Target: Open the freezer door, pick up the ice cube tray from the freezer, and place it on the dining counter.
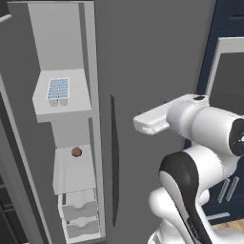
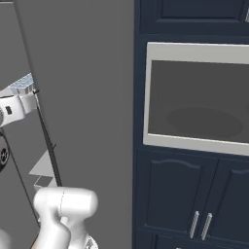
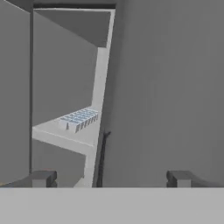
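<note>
The freezer door (image 1: pixel 12 157) stands swung out at nine o'clock in the left base view, a matte dark-grey slab. Beside it the freezer (image 1: pixel 62 43) shows a pale, smooth interior with flat shelves. The tray (image 1: pixel 58 91) sits on the upper shelf at about ten o'clock, a small white rectangle gridded with light-blue cubes; in the hand view it lies near centre, slightly toward eight o'clock (image 3: pixel 78 119). A small round brown item (image 1: pixel 76 152) rests on the shelf below, and clear drawers (image 1: pixel 80 214) stack at seven o'clock. Right of the opening runs the fridge door (image 1: pixel 152 57), flat grey with a thin black bar handle (image 1: pixel 114 162). The gripper (image 3: pixel 109 178) hangs well apart from the tray, jaws spread wide and empty.

Judged from here, the opening is narrow, so a reach could clip the fridge door's edge or its handle. The tray looks thin and slick; a shallow or off-centre pinch could tip it or push it deeper along the shelf.
</note>
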